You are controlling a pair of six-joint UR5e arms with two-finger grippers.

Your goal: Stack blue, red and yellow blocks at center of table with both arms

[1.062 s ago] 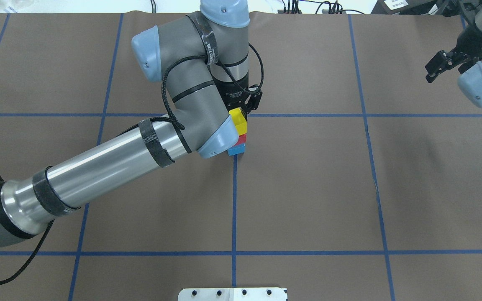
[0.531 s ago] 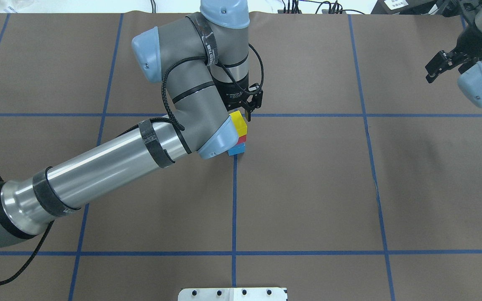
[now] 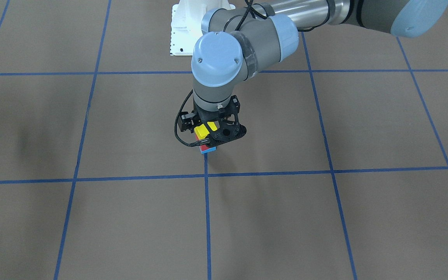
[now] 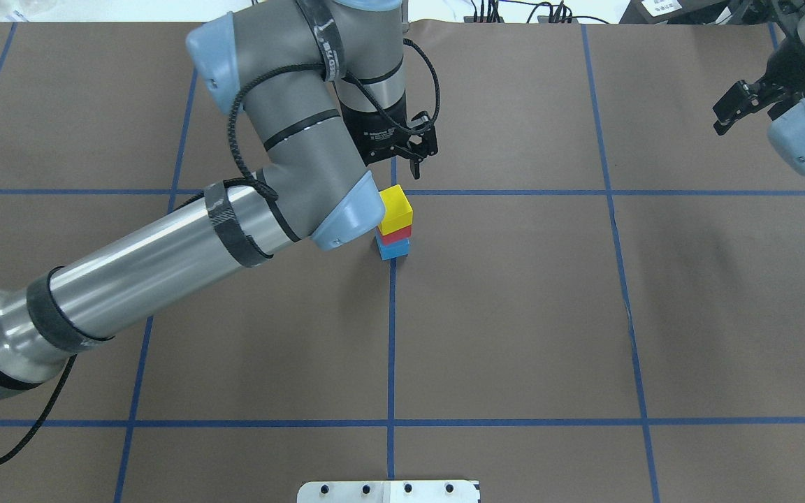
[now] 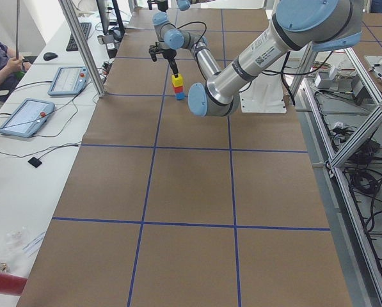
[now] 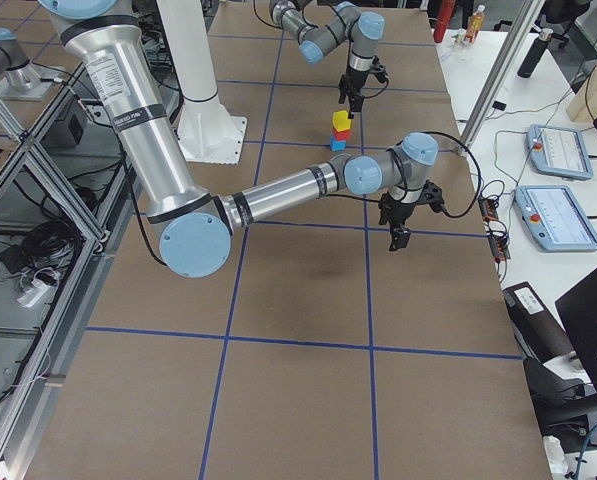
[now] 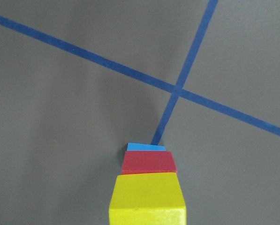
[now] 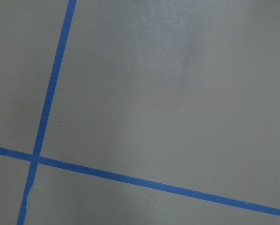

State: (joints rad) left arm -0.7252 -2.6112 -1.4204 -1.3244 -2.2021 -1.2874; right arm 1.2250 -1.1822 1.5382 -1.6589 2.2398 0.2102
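Observation:
At a grid crossing in the table's middle stands a stack: the blue block (image 4: 394,249) at the bottom, the red block (image 4: 395,235) on it, the yellow block (image 4: 395,207) on top. The left wrist view looks down on yellow (image 7: 147,197), red (image 7: 148,162) and blue (image 7: 146,147), with no fingers in it. My left gripper (image 4: 408,163) hangs open just above the stack and touches nothing; in the front-facing view it (image 3: 209,133) partly covers the yellow block (image 3: 200,132). At the far right, well away from the blocks, my right gripper (image 4: 729,112) is open and empty.
Brown table (image 4: 514,314) with blue tape lines. The white bolted pedestal (image 4: 388,492) sits at the near edge. My left arm's forearm (image 4: 151,265) crosses the left half at a slant. Tablets (image 5: 24,116) and a seated person lie beyond the table in the side views.
My left gripper has let go of the yellow block and risen clear of it. The three-block stack has stayed put. The right arm has barely moved.

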